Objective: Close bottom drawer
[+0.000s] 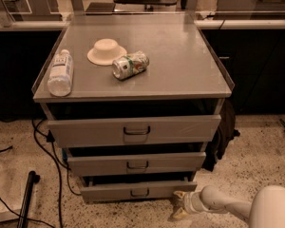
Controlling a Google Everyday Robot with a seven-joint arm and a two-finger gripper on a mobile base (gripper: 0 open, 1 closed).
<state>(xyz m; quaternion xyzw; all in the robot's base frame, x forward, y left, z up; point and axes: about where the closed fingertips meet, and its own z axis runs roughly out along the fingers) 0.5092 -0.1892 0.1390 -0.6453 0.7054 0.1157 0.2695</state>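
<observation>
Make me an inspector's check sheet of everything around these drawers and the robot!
Surface: grey cabinet top, with raised side rims.
Job's things: bottom drawer sticks out a little, with a dark gap above it.
Clutter: bottle lying down; white bowl, looks upside down; can on its side.
Grippers: gripper is low near the floor, at the bottom drawer's right end; contact unclear.
Cables: black cables on the floor, left of the drawers.
Surroundings: speckled floor; dark object right of the cabinet; black pole at left.

floor (256, 165): speckled terrazzo | black pole (27, 198) lying left | dark wall panels (14, 75) behind | pale ledge (19, 25) above
</observation>
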